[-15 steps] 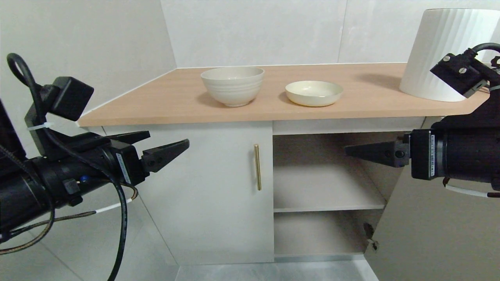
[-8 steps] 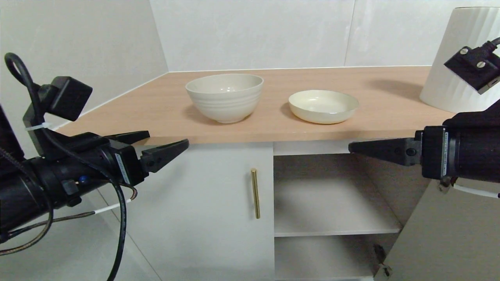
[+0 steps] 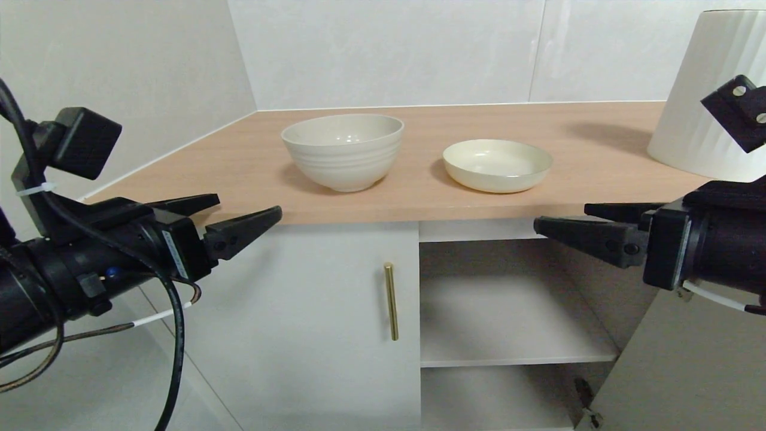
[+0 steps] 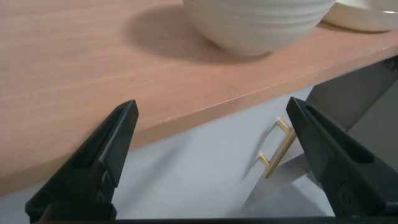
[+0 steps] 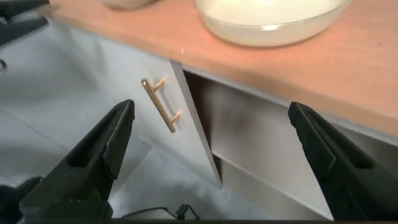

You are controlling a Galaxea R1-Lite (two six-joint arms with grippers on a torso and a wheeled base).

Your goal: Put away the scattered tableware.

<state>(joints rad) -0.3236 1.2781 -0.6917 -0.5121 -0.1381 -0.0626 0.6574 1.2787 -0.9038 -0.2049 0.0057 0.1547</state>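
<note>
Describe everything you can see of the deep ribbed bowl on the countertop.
The deep bowl is off-white and glossy and looks ceramic. It has a round rim, shallow horizontal ribs around its outer wall, and a narrow foot. It stands upright near the front edge of the wood-look countertop, above the closed cabinet door. It is to the left of the shallow dish and apart from it. Its inner floor is hidden, and nothing rises above the rim. Only the countertop touches it.

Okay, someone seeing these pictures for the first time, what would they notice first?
Two pale dishes sit side by side on the wooden countertop: a deep ribbed bowl at left, a shallow dish at right. Below the dish the cabinet stands open, and the left gripper and right gripper, both open, hang before the counter edge.
</note>
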